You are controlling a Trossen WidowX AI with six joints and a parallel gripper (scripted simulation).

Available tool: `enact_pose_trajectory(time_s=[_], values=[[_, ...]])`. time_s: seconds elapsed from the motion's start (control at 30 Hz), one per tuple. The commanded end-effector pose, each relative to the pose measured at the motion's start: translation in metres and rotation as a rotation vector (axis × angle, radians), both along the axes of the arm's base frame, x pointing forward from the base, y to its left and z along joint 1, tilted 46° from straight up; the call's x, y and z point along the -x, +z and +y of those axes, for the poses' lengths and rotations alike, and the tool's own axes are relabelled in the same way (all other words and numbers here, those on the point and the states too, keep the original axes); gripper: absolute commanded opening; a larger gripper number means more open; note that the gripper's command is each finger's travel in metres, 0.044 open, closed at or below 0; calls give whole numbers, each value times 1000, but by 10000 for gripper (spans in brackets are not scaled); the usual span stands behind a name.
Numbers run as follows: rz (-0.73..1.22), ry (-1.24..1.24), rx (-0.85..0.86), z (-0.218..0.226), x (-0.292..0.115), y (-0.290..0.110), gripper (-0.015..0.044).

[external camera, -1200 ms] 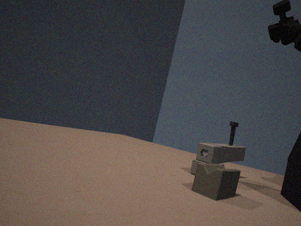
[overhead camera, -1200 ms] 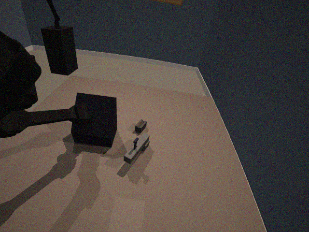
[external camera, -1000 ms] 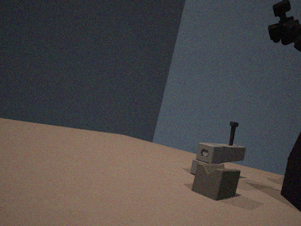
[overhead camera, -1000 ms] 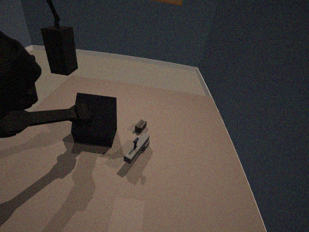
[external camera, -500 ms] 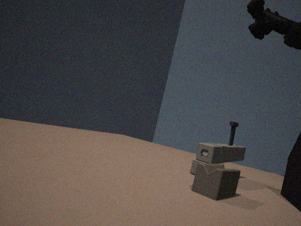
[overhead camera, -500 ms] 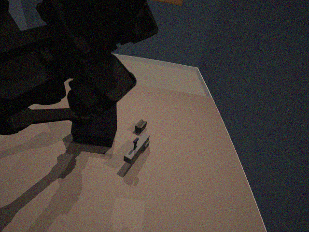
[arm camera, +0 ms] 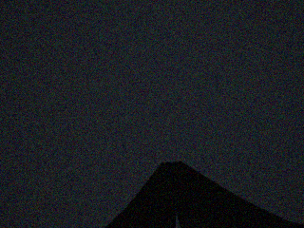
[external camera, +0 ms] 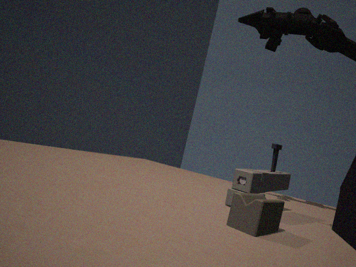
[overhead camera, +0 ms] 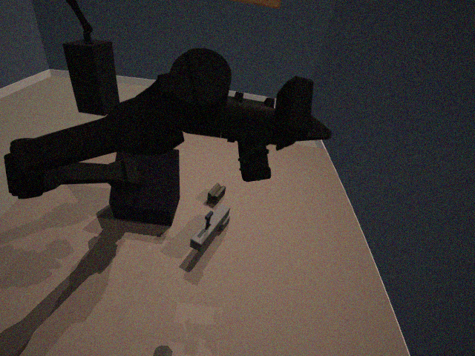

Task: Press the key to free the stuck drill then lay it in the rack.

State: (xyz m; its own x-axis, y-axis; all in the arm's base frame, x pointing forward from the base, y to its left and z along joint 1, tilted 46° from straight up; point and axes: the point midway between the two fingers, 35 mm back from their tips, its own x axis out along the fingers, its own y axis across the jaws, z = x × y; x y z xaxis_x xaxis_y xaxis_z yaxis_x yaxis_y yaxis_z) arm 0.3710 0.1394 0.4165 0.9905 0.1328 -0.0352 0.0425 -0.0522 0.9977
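A long pale grey block (overhead camera: 211, 228) (external camera: 276, 181) sits raised above the table. A dark key (overhead camera: 208, 219) (external camera: 275, 159) with a wider head stands upright out of its top. A round light shape, perhaps the drill's end (external camera: 242, 180), shows in the hole at one end of the block; the rest of the drill is hidden. The V-notched rack (overhead camera: 216, 193) (external camera: 246, 213) stands just off that end, with nothing in its notch. My gripper (overhead camera: 328, 133) (external camera: 240, 20) (arm camera: 171, 172) is shut and empty, high above and away from the block, key and rack.
A large black box (overhead camera: 148, 188) (external camera: 346, 212) stands beside the block, under my arm. Another tall dark box (overhead camera: 92, 76) with a thin dark jointed post stands at the back left. Blue walls (overhead camera: 402, 115) rise beyond the tan surface's edge. The wrist view shows mostly dark wall.
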Motion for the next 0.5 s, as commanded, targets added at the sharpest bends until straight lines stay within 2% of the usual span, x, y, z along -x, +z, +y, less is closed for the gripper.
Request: enact_pose_trajectory(time_s=[0.0, 0.23, 0.47], values=[[200, -59, 232, -10, -13, -68, 0], [494, -62, 611, -34, -8, -161, 0], [854, -1, 1021, -71, 23, -245, 0]])
